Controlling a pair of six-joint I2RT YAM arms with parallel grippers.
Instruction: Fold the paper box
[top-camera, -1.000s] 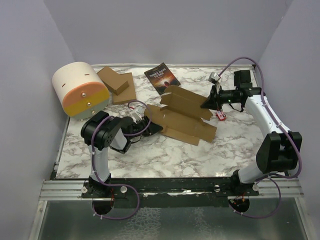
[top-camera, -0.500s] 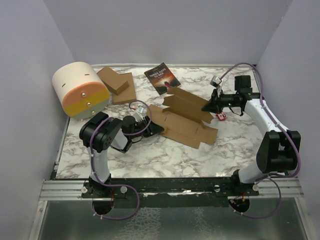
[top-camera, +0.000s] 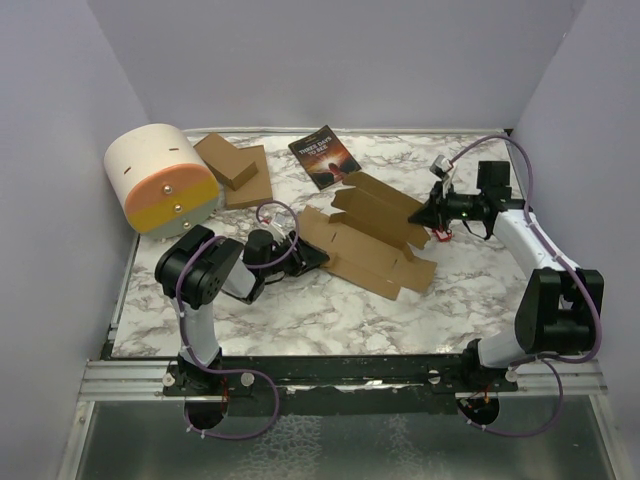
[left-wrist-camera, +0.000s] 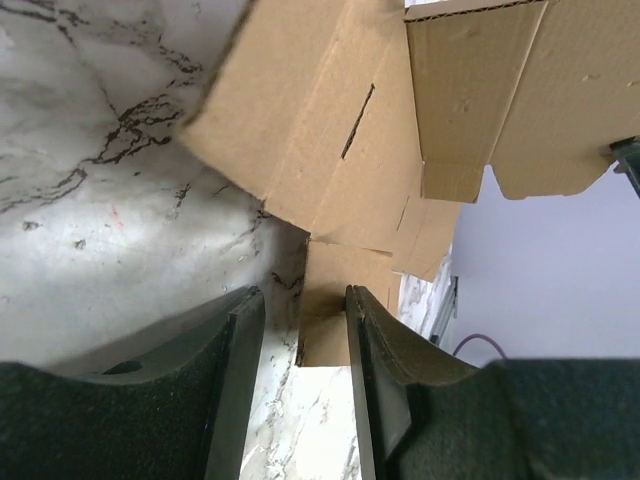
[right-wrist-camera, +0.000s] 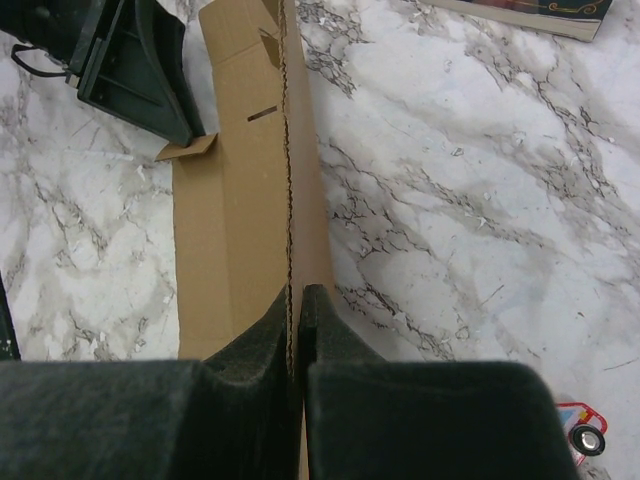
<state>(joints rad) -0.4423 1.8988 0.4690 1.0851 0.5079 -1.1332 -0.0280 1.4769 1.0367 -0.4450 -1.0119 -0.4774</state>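
Two pincers met the paper box (top-camera: 365, 240), central on the table (top-camera: 330, 315): right pincer (right-wrist-camera: 297, 295) clamped its three o'clock edge, left pincer (left-wrist-camera: 302, 295) gaped around its nine o'clock flap. Seemingly light, stiff; hold edges.

Only the book's title can be read in full.

Dark-covered book (top-camera: 324, 156), top external view: a few lines of pale lettering sit across the upper part of the cover, above a reddish-orange picture. The title can be made out: "THREE DAYS TO SEE".

Right wrist view: only a thin strip of the same book (right-wrist-camera: 530, 8) shows at the upper edge. Its print is cut off and unreadable.
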